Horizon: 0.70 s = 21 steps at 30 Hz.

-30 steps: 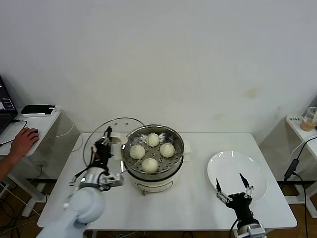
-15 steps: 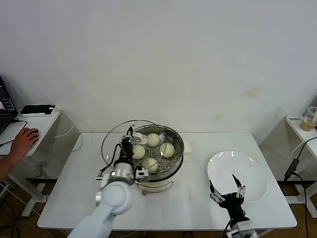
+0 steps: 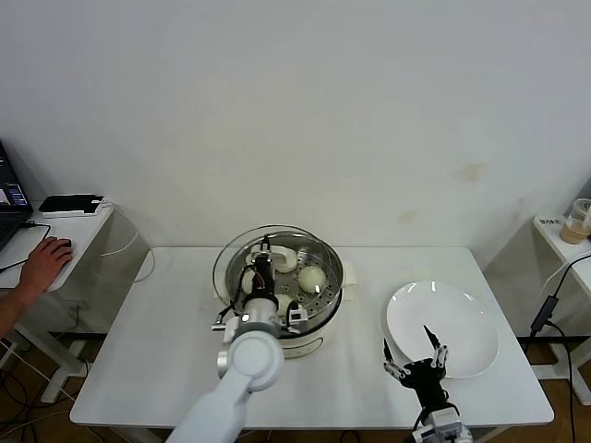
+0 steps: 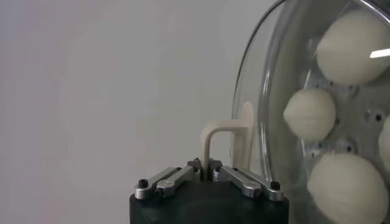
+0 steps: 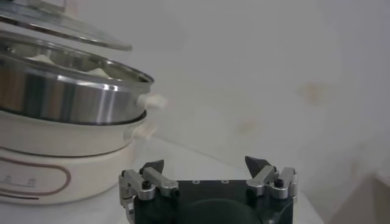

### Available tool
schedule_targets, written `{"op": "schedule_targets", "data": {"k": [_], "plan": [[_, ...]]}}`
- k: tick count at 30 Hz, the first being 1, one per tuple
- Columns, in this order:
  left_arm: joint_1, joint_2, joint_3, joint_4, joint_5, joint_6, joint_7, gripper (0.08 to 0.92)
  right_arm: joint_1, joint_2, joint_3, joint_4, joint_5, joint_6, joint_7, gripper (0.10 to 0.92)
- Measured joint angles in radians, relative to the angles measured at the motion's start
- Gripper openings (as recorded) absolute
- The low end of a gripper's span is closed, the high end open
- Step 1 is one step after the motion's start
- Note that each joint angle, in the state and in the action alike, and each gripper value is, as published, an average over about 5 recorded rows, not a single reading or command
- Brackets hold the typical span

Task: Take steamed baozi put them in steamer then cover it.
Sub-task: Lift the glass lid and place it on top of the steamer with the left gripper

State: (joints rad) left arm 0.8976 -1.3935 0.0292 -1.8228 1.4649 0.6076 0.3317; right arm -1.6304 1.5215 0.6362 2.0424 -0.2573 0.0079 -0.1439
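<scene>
The steamer (image 3: 331, 297), a shiny steel pot on a cream base, stands mid-table with several steamed baozi (image 3: 312, 277) on its perforated tray. My left gripper (image 3: 264, 249) is shut on the cream handle (image 4: 228, 137) of the cover (image 3: 235, 249), a clear glass lid held just above the pot and reaching slightly past its left rim. In the left wrist view the baozi (image 4: 309, 114) show through the glass behind my left gripper (image 4: 205, 165). My right gripper (image 3: 414, 346) waits open and empty near the table's front edge. The right wrist view shows my right gripper (image 5: 207, 164), the steamer (image 5: 67, 97) and the cover (image 5: 61, 27) hovering over it.
A white plate (image 3: 462, 314) lies at the table's right, just behind my right gripper. A person's hand (image 3: 46, 260) rests on a side table at the far left. A cup (image 3: 580, 220) stands on a shelf at the far right. A wall runs close behind the table.
My left arm has carried the cover rightward, from beside the steamer's left side to over the pot. My right gripper has moved slightly left, still open.
</scene>
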Motion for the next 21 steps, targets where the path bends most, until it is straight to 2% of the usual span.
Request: {"op": "schedule_targets", "data": {"k": [6,21], "plan": [[-0.015,-0.040,0.015,0.034,0.021,0.001,0.005,0.141,-0.003,0.002,-0.002,-0.003,-0.010,-0.002,0.000,0.823],[-0.021,-0.079,0.016,0.097,0.054,-0.002,0.002,0.141,-0.004,0.000,-0.010,-0.007,-0.017,0.005,-0.004,0.823]]}}
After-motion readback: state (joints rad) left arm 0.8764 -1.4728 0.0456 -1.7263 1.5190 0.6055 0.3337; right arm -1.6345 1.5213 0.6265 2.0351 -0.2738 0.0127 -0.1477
